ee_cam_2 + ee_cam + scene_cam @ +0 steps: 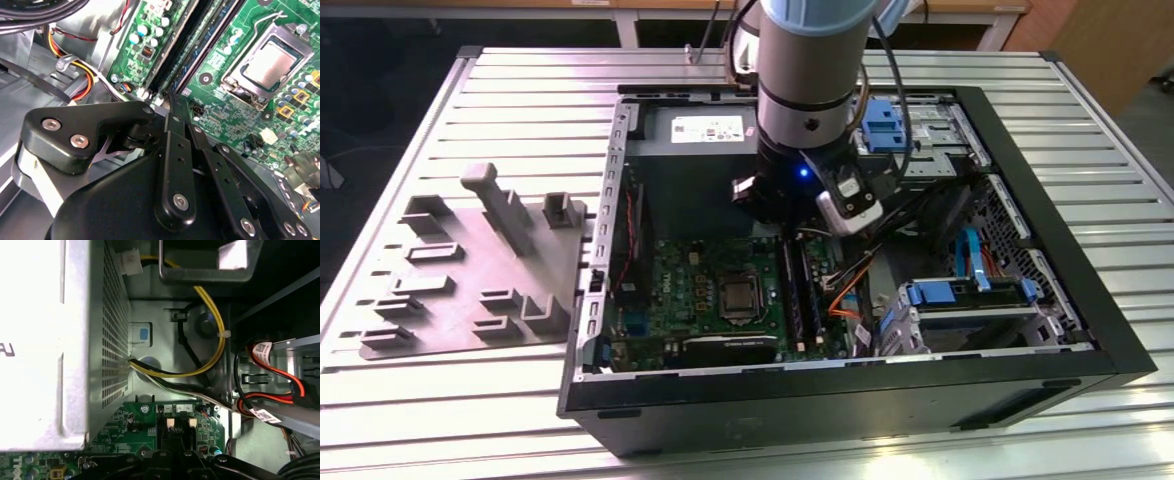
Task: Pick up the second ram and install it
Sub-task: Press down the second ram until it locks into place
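Two long dark strips lie side by side in the memory slots, and the second ram (pixel 212 32) looks to be the one with the blue-green edge, standing on its long edge in the slot nearer the processor socket (pixel 270 62) (which strip is which I cannot tell for certain). In the exterior view it shows as a dark bar (pixel 809 295) at about 3 o'clock from the socket (pixel 740 297).

The claw (pixel 173 100) hangs just over the far end of those slots, its two black fingers (pixel 176 150) pressed together with nothing visible between them; whether the tip touches the stick is hidden.

Around the slots spreads the green motherboard (pixel 680 290). At 12 o'clock from it sits the grey power supply (pixel 694 130), with yellow and black cables (pixel 215 340) running out of its perforated side. The arm (pixel 814 70) comes down into the open computer case (pixel 1107 330). At 9 o'clock from the case a grey fixture (pixel 480 270) with upright posts lies on the ribbed metal bench (pixel 520 90).
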You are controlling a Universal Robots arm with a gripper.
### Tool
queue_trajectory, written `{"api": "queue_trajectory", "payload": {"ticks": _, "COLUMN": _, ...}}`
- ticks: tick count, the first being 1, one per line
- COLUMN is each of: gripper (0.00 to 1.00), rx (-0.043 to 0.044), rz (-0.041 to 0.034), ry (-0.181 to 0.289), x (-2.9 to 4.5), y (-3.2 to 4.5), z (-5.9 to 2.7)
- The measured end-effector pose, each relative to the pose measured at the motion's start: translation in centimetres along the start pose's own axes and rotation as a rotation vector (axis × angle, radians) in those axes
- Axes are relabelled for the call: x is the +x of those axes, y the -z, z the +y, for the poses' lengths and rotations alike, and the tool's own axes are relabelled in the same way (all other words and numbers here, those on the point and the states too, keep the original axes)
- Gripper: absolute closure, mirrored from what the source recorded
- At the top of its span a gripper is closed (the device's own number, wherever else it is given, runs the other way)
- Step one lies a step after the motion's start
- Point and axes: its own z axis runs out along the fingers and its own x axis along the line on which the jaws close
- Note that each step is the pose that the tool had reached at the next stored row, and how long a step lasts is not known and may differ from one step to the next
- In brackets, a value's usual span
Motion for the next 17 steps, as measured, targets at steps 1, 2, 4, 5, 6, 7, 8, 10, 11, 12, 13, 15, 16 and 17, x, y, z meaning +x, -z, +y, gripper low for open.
{"api": "queue_trajectory", "payload": {"ticks": 1, "gripper": 0.90, "rx": -0.0001, "rz": 0.0000, "ry": 0.000, "x": -0.01, "y": 0.15, "z": 0.01}}
{"api": "queue_trajectory", "payload": {"ticks": 2, "gripper": 0.90, "rx": -0.0001, "rz": 0.0000, "ry": 0.000, "x": -0.02, "y": 0.30, "z": 0.02}}
{"api": "queue_trajectory", "payload": {"ticks": 4, "gripper": 0.90, "rx": 0.0000, "rz": 0.0000, "ry": 0.000, "x": -0.03, "y": 0.59, "z": 0.04}}
{"api": "queue_trajectory", "payload": {"ticks": 5, "gripper": 0.90, "rx": -0.0001, "rz": 0.0000, "ry": 0.000, "x": -0.03, "y": 0.63, "z": 0.04}}
{"api": "queue_trajectory", "payload": {"ticks": 6, "gripper": 0.90, "rx": -0.0001, "rz": 0.0000, "ry": 0.000, "x": -0.04, "y": 0.63, "z": 0.04}}
{"api": "queue_trajectory", "payload": {"ticks": 7, "gripper": 0.90, "rx": -0.0003, "rz": -0.0001, "ry": 0.000, "x": -0.04, "y": 0.63, "z": 0.04}}
{"api": "queue_trajectory", "payload": {"ticks": 8, "gripper": 0.90, "rx": -0.0002, "rz": -0.0001, "ry": 0.000, "x": -0.03, "y": 0.64, "z": 0.04}}
{"api": "queue_trajectory", "payload": {"ticks": 10, "gripper": 0.90, "rx": 0.0002, "rz": 0.0001, "ry": 0.000, "x": -0.05, "y": 0.66, "z": -0.17}}
{"api": "queue_trajectory", "payload": {"ticks": 11, "gripper": 0.90, "rx": 0.0000, "rz": 0.0000, "ry": 0.000, "x": -0.05, "y": 0.66, "z": -0.32}}
{"api": "queue_trajectory", "payload": {"ticks": 12, "gripper": 0.90, "rx": 0.0000, "rz": 0.0000, "ry": 0.000, "x": -0.05, "y": 0.67, "z": -0.53}}
{"api": "queue_trajectory", "payload": {"ticks": 13, "gripper": 0.90, "rx": 0.0001, "rz": 0.0001, "ry": 0.000, "x": -0.06, "y": 0.69, "z": -0.80}}
{"api": "queue_trajectory", "payload": {"ticks": 15, "gripper": 0.90, "rx": 0.0000, "rz": 0.0001, "ry": 0.000, "x": -0.08, "y": 0.72, "z": -1.42}}
{"api": "queue_trajectory", "payload": {"ticks": 16, "gripper": 0.90, "rx": 0.0001, "rz": 0.0000, "ry": 0.000, "x": -0.09, "y": 0.74, "z": -1.75}}
{"api": "queue_trajectory", "payload": {"ticks": 17, "gripper": 0.90, "rx": 0.0000, "rz": 0.0000, "ry": 0.000, "x": -0.10, "y": 0.76, "z": -2.10}}
